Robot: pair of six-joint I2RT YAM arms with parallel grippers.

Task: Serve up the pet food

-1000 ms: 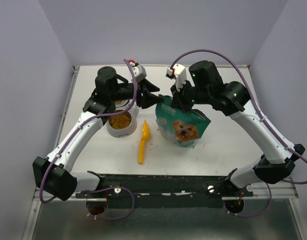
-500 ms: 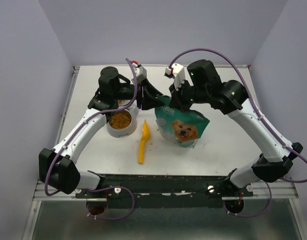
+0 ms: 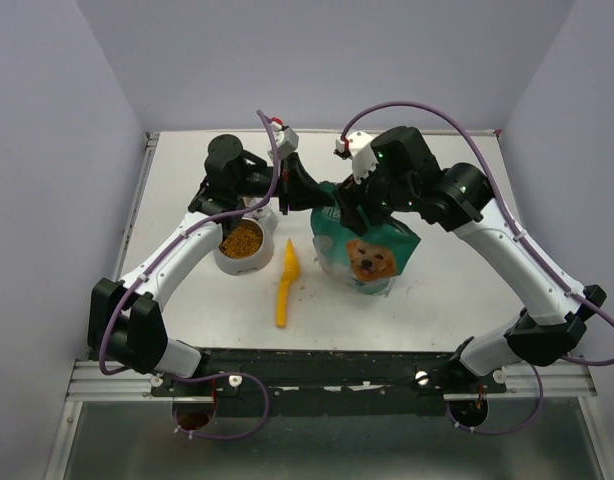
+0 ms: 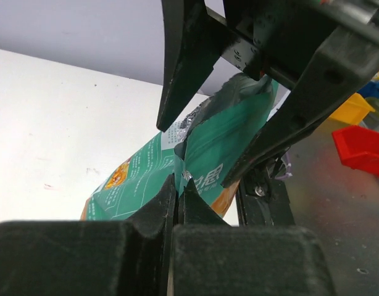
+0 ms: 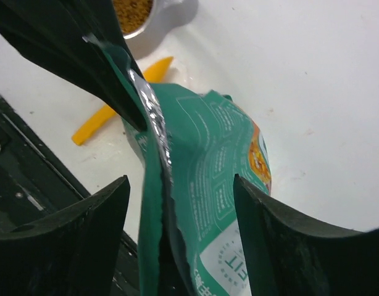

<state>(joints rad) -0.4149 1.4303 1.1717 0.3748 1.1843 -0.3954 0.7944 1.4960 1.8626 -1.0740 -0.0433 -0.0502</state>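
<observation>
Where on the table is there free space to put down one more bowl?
Free: the table right of the bag, and the strip along its far edge. Crowded: bowl, scoop and bag sit close together in the middle.

Plain lilac walls (image 3: 327, 60) around a white table (image 3: 442, 290), dark rail (image 3: 337, 362) at front.

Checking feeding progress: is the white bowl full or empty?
Full, or nearly: in the top view, brown kibble covers the whole inside of the white bowl.
</observation>
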